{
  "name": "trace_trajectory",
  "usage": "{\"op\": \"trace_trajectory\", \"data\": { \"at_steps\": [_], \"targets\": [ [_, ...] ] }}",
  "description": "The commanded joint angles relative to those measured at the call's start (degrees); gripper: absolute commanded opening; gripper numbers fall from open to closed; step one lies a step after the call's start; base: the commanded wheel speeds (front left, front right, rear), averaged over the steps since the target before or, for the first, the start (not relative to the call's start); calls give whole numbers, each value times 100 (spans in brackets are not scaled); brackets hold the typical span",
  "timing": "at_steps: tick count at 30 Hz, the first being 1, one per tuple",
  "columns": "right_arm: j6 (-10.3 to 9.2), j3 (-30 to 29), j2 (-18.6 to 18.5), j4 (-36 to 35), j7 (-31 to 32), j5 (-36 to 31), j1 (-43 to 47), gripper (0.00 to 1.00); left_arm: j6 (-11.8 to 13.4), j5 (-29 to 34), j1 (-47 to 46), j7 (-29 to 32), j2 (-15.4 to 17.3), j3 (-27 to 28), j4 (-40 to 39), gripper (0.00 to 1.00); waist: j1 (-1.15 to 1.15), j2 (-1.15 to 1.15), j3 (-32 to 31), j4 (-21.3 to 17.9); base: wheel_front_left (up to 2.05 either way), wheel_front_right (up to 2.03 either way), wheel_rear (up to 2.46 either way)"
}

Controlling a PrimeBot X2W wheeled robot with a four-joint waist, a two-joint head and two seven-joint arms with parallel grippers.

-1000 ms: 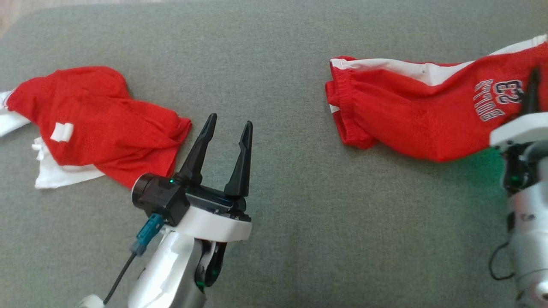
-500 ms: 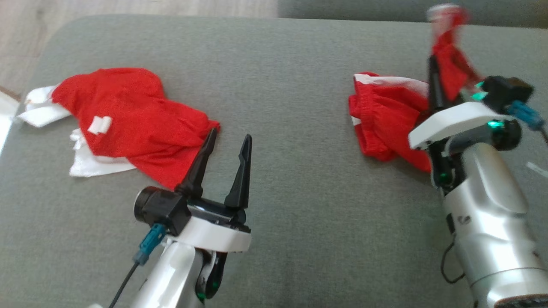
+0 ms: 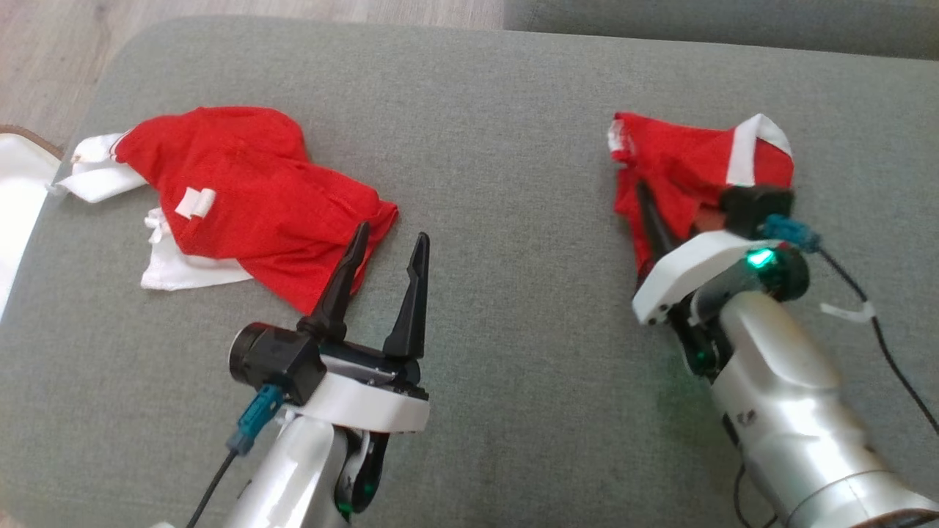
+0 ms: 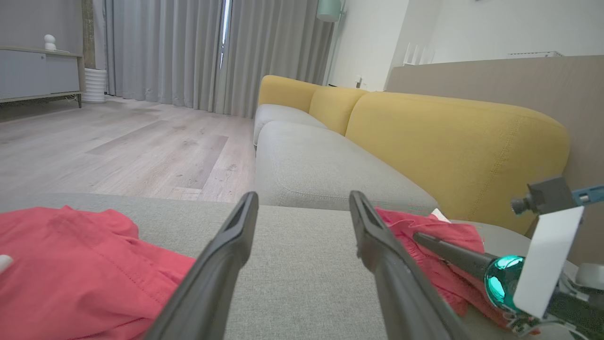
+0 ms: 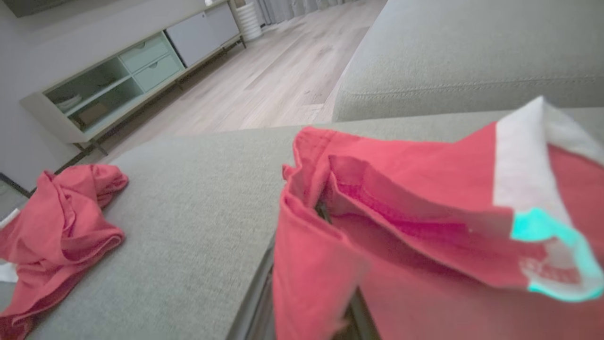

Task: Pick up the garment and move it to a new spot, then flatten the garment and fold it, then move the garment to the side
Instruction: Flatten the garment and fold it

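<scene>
A red garment [image 3: 689,161] with white stripes lies folded over on the grey cushion [image 3: 513,110], partly draped over my right gripper [image 3: 645,198], which is shut on it. The cloth hides most of that gripper's fingers [image 5: 262,302] in the right wrist view, where the garment [image 5: 401,212] fills the right half. A second red garment [image 3: 257,198] with white parts lies crumpled at the cushion's left. My left gripper [image 3: 392,235] stands open just right of its near corner, with nothing between its fingers [image 4: 236,236].
The cushion's left edge drops to wood floor [image 3: 44,73], with a white object [image 3: 15,191] beside it. A yellow-backed sofa [image 4: 424,132] stands beyond the far edge. A low cabinet [image 5: 118,80] lines the wall. A black cable [image 3: 880,330] trails from my right wrist.
The head camera has shifted. My right gripper has folded the striped garment, which lay spread at the right, back over itself and has come in toward the middle. The left arm has stayed put.
</scene>
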Motion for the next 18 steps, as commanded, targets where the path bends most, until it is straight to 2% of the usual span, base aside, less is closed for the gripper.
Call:
{"op": "trace_trajectory", "data": {
  "at_steps": [1,2,3,7,11,18],
  "targets": [
    [37,299,123,-72,-60,118,-160,0,33,4,-88,-29,40,168,-184,100,0,0,7,-17,0,0,0],
    [37,412,123,-13,-63,152,-177,25,37,0,-92,-29,40,164,-184,100,0,0,8,-27,0,0,0],
    [37,532,123,31,-66,191,-189,100,39,-2,-97,-29,40,159,-183,100,0,0,7,-35,0,0,0],
    [37,951,123,103,-98,390,-232,100,56,-8,-99,-29,40,175,-181,100,0,0,-22,-100,0,0,0],
    [37,1132,123,166,-238,416,-327,100,61,11,-81,-29,40,234,-184,100,0,0,-83,-224,0,0,0],
    [37,802,-120,-113,-554,392,-384,100,48,71,-85,-29,40,404,-267,100,0,0,-225,-543,0,0,0]
  ]
}}
